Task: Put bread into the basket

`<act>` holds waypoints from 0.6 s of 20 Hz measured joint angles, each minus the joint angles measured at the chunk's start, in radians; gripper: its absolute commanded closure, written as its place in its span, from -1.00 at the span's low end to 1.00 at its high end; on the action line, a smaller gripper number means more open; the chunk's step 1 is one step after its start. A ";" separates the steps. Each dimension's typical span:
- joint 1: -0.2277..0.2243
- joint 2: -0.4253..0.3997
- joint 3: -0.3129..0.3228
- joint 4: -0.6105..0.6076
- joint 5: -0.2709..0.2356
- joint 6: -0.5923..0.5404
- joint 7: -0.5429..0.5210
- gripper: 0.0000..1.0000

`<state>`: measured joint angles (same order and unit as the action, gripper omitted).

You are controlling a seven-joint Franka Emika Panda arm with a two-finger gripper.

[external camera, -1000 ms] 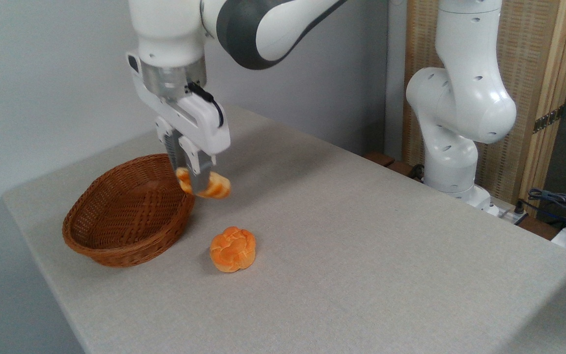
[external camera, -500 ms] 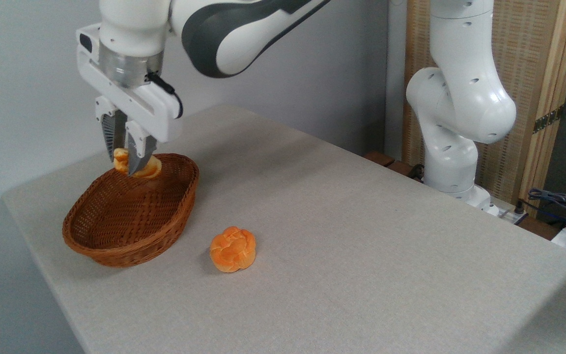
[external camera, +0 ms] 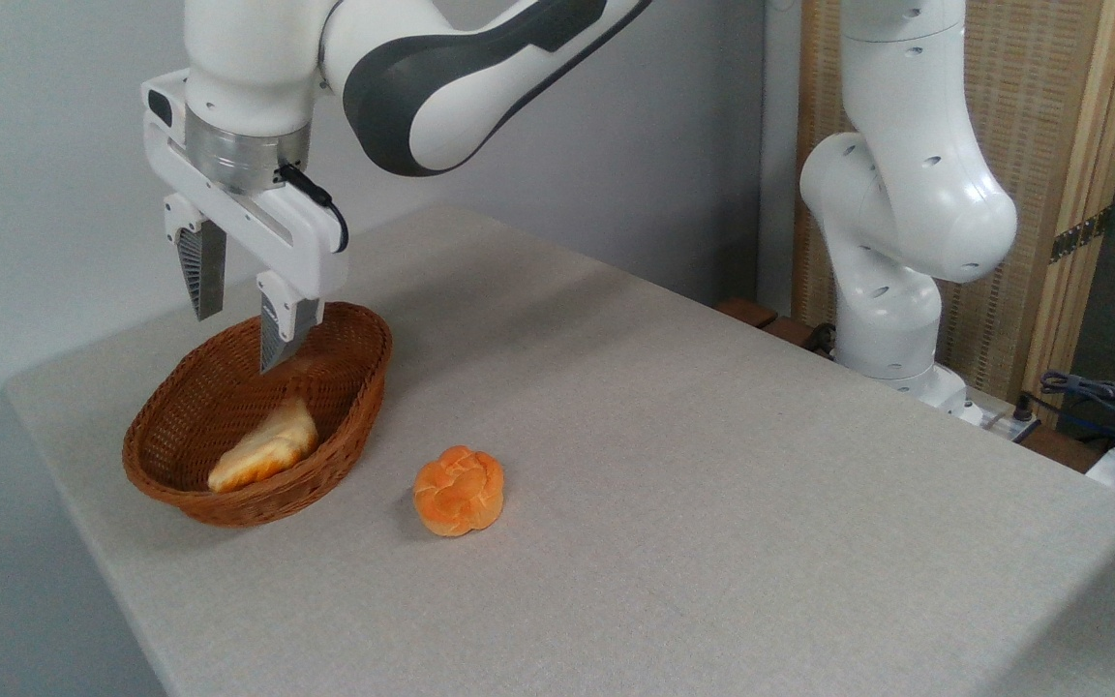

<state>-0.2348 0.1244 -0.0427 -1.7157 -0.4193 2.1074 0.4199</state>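
A moment ago my gripper [external camera: 237,320] was squeezing the bread [external camera: 262,446] up in the air over the basket [external camera: 359,387]. Now I have let go. My 2 fingers [external camera: 277,331] are spread wide apart, and there is nothing between them.

The bread has dropped down. It lies inside the basket, in the part nearest the camera, and it leans against the woven wall there. One end is tipped up a bit and the other end sits low by the rim. It looks pale yellow with golden edges.

I think this means the job is pretty much done, because the bread is in the basket and not on the table [external camera: 674,465].

The bread is below my gripper and a little toward the front. I am not touching it. There is clear air between my fingertips and the bread. My fingers hang over the back half of the basket, with one finger over the far rim and the other over the middle.

The other bun [external camera: 459,490], the round orange one, sits on the table just beside the basket, on the right. It has not moved, and I leave it alone.

If I go up now, I should lift straight so I do not bump the basket.
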 measured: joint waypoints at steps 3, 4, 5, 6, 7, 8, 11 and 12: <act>0.003 0.000 0.003 0.003 0.040 0.000 0.001 -1.00; 0.004 -0.001 0.007 0.004 0.062 0.000 0.001 -1.00; 0.007 -0.005 0.012 0.006 0.090 0.000 0.001 -1.00; 0.010 -0.011 0.020 0.009 0.121 0.000 0.000 -1.00; 0.012 -0.019 0.034 0.010 0.162 -0.008 0.000 -1.00; 0.014 -0.029 0.052 0.011 0.205 -0.028 0.001 -1.00; 0.020 -0.058 0.109 0.012 0.295 -0.127 0.059 -1.00; 0.021 -0.065 0.127 0.012 0.304 -0.159 0.100 -1.00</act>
<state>-0.2138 0.0598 0.0840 -1.7040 -0.1157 1.9488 0.5199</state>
